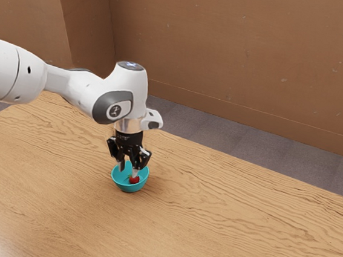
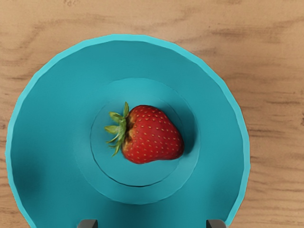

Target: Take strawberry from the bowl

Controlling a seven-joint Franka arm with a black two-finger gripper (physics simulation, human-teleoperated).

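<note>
Nearest the camera in the exterior view is the surface (image 1: 228,231), light brown wood with wavy dark grain, spreading across the whole lower part of the picture. Behind it rises a brown wall (image 1: 227,55) with scattered pale flecks, and toward the exterior view's left the wall has an upright corner. A strip of gray floor (image 1: 219,133) lies between the wall and the surface.

The white arm (image 1: 13,71), with dark gray joint covers, comes in from the exterior view's left and bends down over the surface. At its end the black gripper (image 1: 127,173) points downward, its fingers set wide apart with nothing held between them. The fingertips are at the bowl's mouth; how far down they reach I cannot tell.

Under the gripper, the round teal bowl (image 1: 127,188) sits upright on the surface. In the wrist view its rim looks slightly faceted, and a circular step rings its bottom.

Smallest is the strawberry (image 2: 152,135), red with pale seeds, lying on its side near the middle of the bowl's bottom. Its green leaves (image 2: 118,128) fan out at the broad end, and a soft shadow lies beside its narrower end.
</note>
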